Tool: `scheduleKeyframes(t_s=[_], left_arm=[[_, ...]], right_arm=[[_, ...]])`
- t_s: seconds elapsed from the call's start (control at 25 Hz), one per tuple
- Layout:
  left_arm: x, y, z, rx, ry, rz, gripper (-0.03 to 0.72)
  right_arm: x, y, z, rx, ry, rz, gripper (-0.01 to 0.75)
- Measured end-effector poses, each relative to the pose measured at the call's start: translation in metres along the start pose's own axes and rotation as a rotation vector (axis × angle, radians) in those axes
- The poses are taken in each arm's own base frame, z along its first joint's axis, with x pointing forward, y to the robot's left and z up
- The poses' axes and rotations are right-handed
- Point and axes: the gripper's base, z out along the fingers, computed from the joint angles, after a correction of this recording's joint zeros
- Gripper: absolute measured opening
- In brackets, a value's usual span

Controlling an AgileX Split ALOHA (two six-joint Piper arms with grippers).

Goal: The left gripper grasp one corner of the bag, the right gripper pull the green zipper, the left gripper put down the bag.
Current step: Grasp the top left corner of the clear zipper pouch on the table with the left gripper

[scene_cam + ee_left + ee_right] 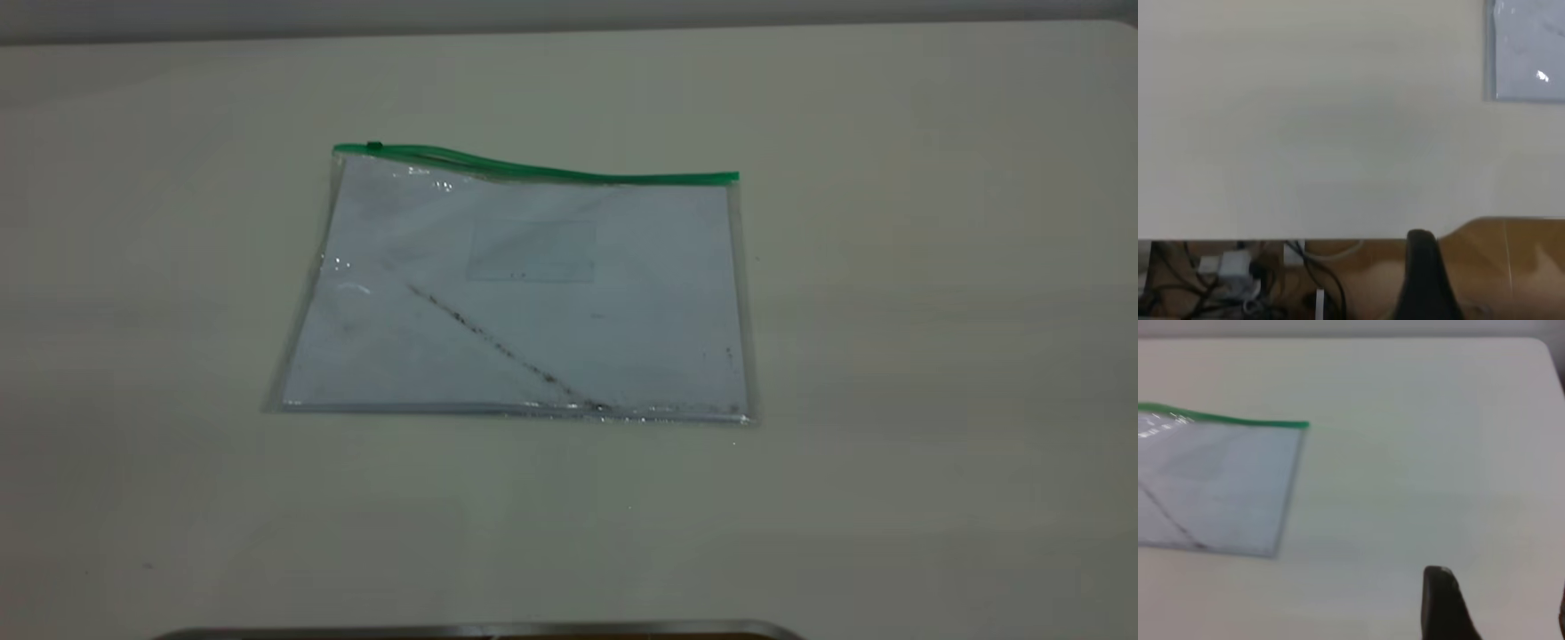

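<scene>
The bag (533, 293), a clear flat pouch with white paper inside and a dark diagonal crease, lies flat mid-table. The green zipper (533, 169) runs along its far edge, with the slider tab (374, 146) near the left end. Neither arm shows in the exterior view. The left gripper (1495, 267) hangs over the table's edge, well off from a bag corner (1528, 53); one black finger (1421, 267) shows with nothing beside it. The right gripper (1501, 600) stands open over bare table, its finger (1441, 600) far from the bag (1218, 487) and zipper end (1238, 420).
The cream table (889, 356) spreads wide on all sides of the bag. In the left wrist view, cables and a plug block (1238, 280) lie below the table's edge beside a brown surface (1511, 267). A dark curved rim (480, 631) sits at the exterior view's bottom.
</scene>
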Motion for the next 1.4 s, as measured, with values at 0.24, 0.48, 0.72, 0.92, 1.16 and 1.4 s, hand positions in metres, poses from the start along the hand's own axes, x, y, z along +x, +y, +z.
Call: scheduleKeyframes(t_s=[0.24, 0.48, 0.72, 0.92, 1.16, 1.4], left_arm=[[-0.060, -0.003, 0.022, 0.031, 0.051, -0.012, 0.588], [-0.104, -0.005, 0.067, 0.056, 0.197, -0.030, 0.588], [-0.131, -0.012, 0.111, 0.124, 0.273, -0.044, 0.588], [-0.150, -0.019, 0.160, 0.208, 0.278, -0.070, 0.588], [-0.182, -0.027, 0.233, 0.298, 0.311, -0.072, 0.588], [-0.203, -0.034, 0.299, 0.391, 0.341, -0.031, 0.588]], right_arm=[[-0.041, -0.004, 0.028, -0.007, 0.129, 0.010, 0.449], [-0.058, -0.012, 0.072, -0.002, 0.262, 0.046, 0.449], [-0.061, -0.011, 0.096, -0.046, 0.332, 0.086, 0.449], [-0.062, -0.008, 0.099, -0.089, 0.337, 0.067, 0.449], [-0.064, -0.010, 0.105, -0.082, 0.344, 0.067, 0.449], [-0.070, -0.016, 0.127, -0.051, 0.335, 0.076, 0.449]])
